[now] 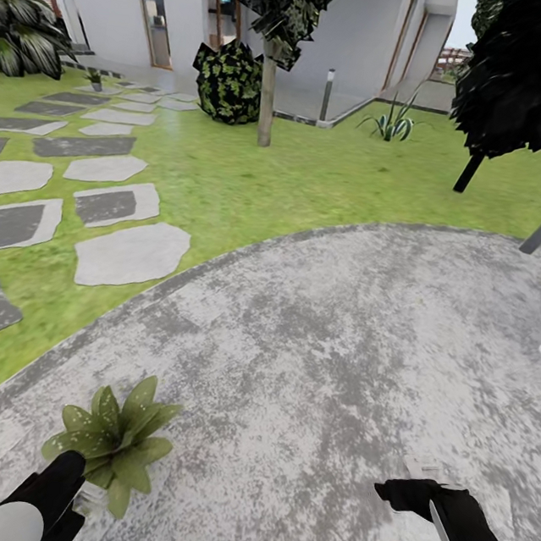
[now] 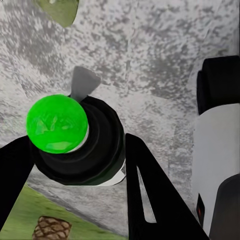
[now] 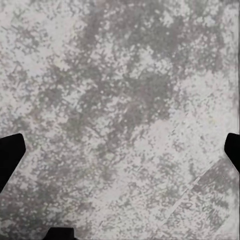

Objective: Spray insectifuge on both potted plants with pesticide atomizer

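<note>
Though our left gripper (image 2: pixel 75 165) clamps the half-hidden pesticide atomizer (image 2: pixel 80 145), we count two potted plants (image 1: pixel 115 442); right gripper (image 3: pixel 120 150) gapes.

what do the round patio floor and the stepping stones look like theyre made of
The round patio looks like gravel or rough concrete: mottled grey and white speckle, matte, with a few faint joints visible. The stepping stones look like flat cut stone slabs: irregular outlines, some pale grey and some darker, set flush in the lawn. As a simulator render, the textures leave the exact material open.
</note>
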Controlling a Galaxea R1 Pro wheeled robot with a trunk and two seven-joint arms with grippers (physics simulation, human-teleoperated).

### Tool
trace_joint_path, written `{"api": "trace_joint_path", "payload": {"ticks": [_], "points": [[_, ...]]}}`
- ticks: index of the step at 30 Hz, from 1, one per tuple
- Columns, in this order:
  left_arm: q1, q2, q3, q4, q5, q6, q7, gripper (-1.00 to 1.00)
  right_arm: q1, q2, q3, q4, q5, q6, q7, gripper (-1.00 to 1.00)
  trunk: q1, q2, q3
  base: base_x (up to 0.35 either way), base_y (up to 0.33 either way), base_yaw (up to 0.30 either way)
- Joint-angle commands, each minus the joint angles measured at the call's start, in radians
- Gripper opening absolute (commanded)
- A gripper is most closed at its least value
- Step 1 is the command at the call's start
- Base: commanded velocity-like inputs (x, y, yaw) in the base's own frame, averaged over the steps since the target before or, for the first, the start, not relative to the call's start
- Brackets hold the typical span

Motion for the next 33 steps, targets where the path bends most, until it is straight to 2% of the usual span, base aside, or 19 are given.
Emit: {"api": "trace_joint_path", "payload": {"ticks": [1,9,19,25,26,33], "points": [[-0.001,-0.001,0.007,-0.002,-0.011,0.002,-0.008,-1.0,0.0,0.0,-0.002,-0.001,0.005,0.004,0.007,1.0,0.0,0.0,-0.002,0.251,-0.26,0.217],[-0.001,-0.001,0.008,-0.002,-0.011,0.002,-0.008,-1.0,0.0,0.0,-0.002,-0.001,0.005,0.004,0.007,1.0,0.0,0.0,-0.008,0.24,-0.247,0.22],[-0.001,0.0,0.011,-0.003,-0.011,0.004,-0.008,-1.0,0.0,0.001,0.0,-0.001,0.006,0.004,0.007,1.0,0.0,0.0,-0.011,0.022,-0.023,0.094],[-0.001,0.001,0.011,-0.107,-0.009,0.066,-0.008,-1.0,0.0,0.001,-0.001,-0.001,0.005,0.004,0.007,1.0,0.0,0.0,-0.012,0.0,0.0,0.072],[-0.001,-0.009,0.009,-0.115,-0.009,0.069,-0.008,-1.0,0.0,0.001,-0.001,-0.001,0.006,0.004,0.007,1.0,0.0,0.0,-0.012,0.0,0.0,0.003],[-0.001,-0.021,0.01,-0.118,-0.008,0.076,-0.008,-1.0,0.0,0.0,-0.002,-0.001,0.005,0.004,0.007,1.0,0.0,0.0,-0.012,0.0,0.0,0.0]]}}
